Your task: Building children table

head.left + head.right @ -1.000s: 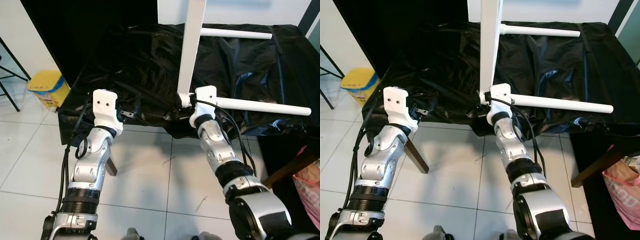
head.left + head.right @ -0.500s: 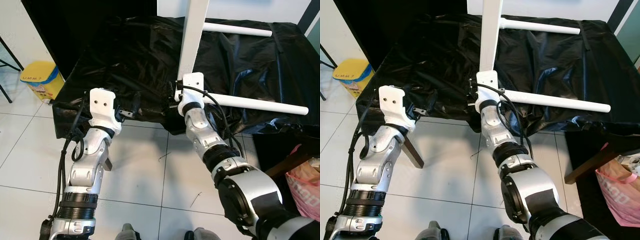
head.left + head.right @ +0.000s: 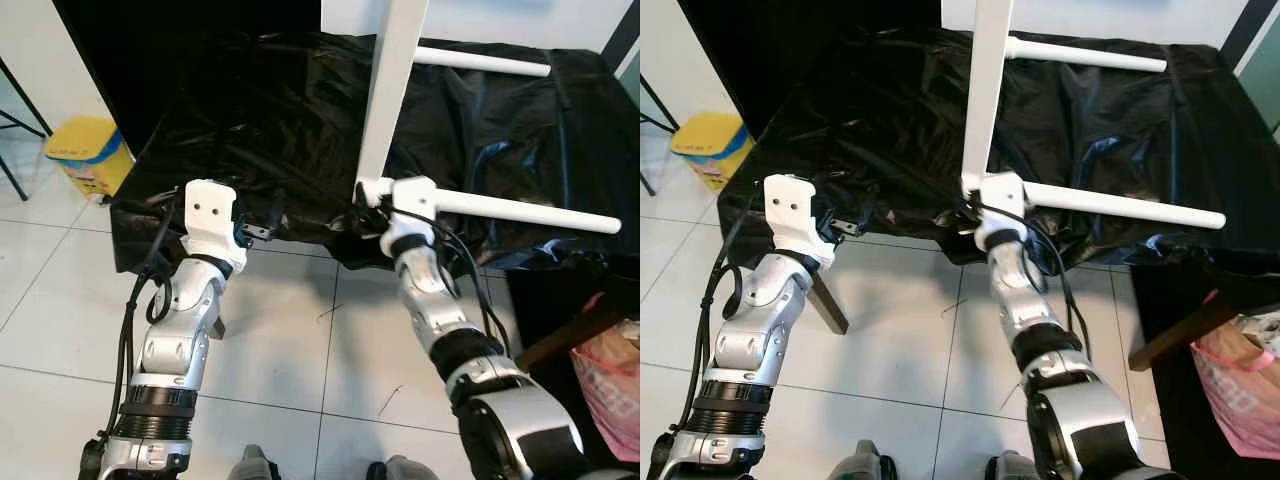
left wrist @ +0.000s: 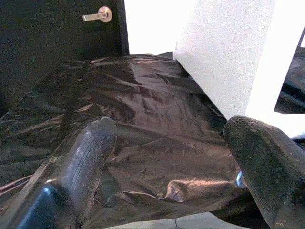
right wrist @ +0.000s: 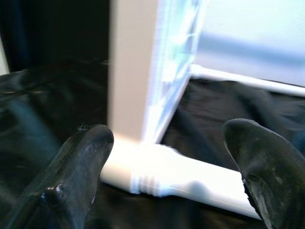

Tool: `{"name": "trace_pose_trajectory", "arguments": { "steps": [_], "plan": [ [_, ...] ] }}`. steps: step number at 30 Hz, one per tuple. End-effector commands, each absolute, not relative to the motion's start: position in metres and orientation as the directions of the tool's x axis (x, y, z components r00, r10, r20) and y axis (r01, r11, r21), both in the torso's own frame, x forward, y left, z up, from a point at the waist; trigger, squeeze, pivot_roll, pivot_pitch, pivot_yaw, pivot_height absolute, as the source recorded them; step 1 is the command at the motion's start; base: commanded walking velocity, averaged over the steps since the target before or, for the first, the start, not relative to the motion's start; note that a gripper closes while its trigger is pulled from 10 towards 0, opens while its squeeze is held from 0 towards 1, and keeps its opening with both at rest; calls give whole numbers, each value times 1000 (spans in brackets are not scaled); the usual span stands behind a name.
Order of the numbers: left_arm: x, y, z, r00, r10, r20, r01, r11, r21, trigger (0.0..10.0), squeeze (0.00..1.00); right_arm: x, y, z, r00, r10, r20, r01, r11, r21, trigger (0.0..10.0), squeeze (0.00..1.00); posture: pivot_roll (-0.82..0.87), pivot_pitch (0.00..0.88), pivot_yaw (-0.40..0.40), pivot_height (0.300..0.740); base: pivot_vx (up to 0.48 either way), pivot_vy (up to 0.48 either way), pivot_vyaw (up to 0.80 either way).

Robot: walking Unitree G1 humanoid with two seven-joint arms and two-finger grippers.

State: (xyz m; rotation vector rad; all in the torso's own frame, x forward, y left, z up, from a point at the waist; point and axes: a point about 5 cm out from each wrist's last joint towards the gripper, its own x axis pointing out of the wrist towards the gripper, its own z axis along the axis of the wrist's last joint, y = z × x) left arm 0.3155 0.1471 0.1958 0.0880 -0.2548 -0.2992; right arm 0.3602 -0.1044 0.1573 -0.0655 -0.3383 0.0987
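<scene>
Right wrist view shows my right gripper [image 5: 167, 171] spread wide, with the white table leg [image 5: 190, 179] lying between my fingers on the black sheet [image 3: 250, 130], next to the white tabletop [image 3: 392, 90] standing on its edge. I should close slowly around the leg. My left gripper [image 4: 167, 167] is wide too, holding nothing
</scene>
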Motion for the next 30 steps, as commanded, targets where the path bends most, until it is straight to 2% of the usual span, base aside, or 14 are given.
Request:
{"name": "trace_pose_trajectory", "arguments": {
  "steps": [1, 5, 7, 10, 14, 17, 20, 27, 30],
  "plan": [
    [317, 146, 190, 924, -316, 215, 294, 947, 128, 10000, 0, 355, -111, 157, 928, 110, 355, -83, 992, -91, 10000, 0, -15, 80, -4, 740, 0, 0, 0],
    [317, 149, 181, 934, -296, 200, 274, 953, 131, 10000, 0, 338, -135, 149, 923, 92, 372, -39, 988, -146, 10000, 0, -52, 60, 19, 740, 0, 0, 0],
    [317, 151, 180, 939, -280, 199, 260, 958, 122, 10000, 0, 335, -139, 147, 924, 86, 371, -30, 987, -156, 10000, 0, -56, 59, 22, 740, 0, 0, 0],
    [319, 161, 177, 956, -215, 200, 205, 976, 69, 10000, 0, 323, -149, 142, 930, 51, 363, 6, 988, -154, 10000, 0, -84, 53, 49, 740, 0, 0, -579],
    [320, 165, 175, 959, -197, 202, 189, 980, 58, 10000, 0, 315, -155, 138, 936, 28, 350, 26, 988, -149, 10000, 0, -103, 53, 73, 740, 0, 0, -778],
    [320, 167, 174, 959, -206, 197, 196, 978, 67, 10000, 0, 311, -159, 135, 938, 16, 346, 37, 988, -147, 10000, 0, -107, 53, 82, 740, 0, 0, -777],
    [320, 167, 172, 946, -267, 185, 253, 962, 98, 10000, 0, 298, -170, 129, 942, -10, 336, 60, 988, -140, 10000, 0, -106, 47, 86, 740, 0, 0, -508],
    [321, 166, 174, 944, -258, 208, 250, 966, 63, 10000, 0, 295, -168, 132, 941, 20, 337, 30, 989, -143, 10000, 0, -104, 47, 80, 740, 0, 0, 0],
    [319, 164, 175, 949, -214, 229, 216, 976, 16, 10000, 0, 298, -166, 134, 941, 49, 335, -3, 991, -136, 10000, 0, -83, 44, 64, 740, 0, 0, 0]
  ]
}}
